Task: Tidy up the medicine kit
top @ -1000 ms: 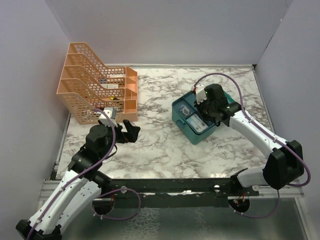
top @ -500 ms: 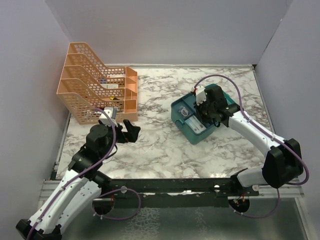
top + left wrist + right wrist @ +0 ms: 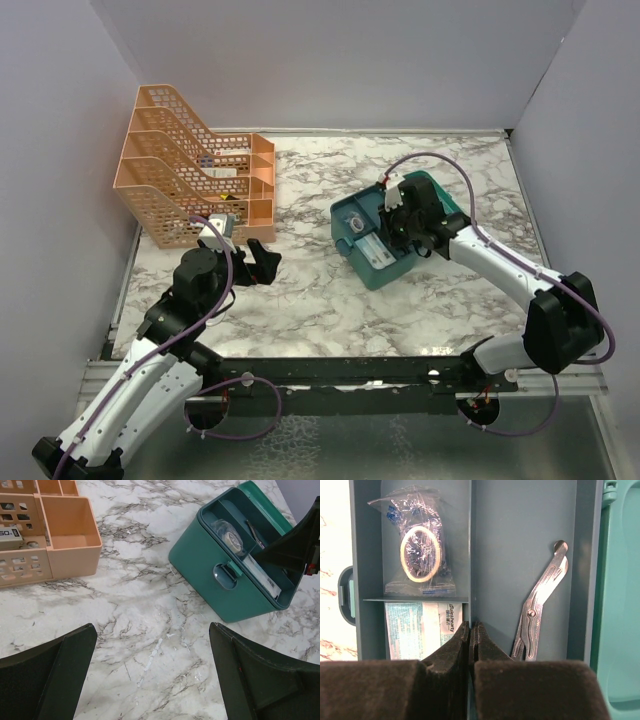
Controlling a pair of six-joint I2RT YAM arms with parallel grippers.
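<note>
The medicine kit (image 3: pixel 202 567) sits on the marble table (image 3: pixel 320 300), right of centre in the overhead view and turned at an angle. It is a teal box with rounded corners, its lid open and an oval handle (image 3: pixel 223 575) set into its side wall. Inside, dividers split it into compartments: a bagged roll of tape (image 3: pixel 420 555) upper left, a printed flat packet (image 3: pixel 422 625) below it, and metal scissors (image 3: pixel 542 610) at right. My right end effector (image 3: pixel 471 630) is pressed together over the middle divider, pinching it. My left end effector (image 3: pixel 152 675) is spread wide above bare table at lower left, near the orange rack (image 3: pixel 190 170).
</note>
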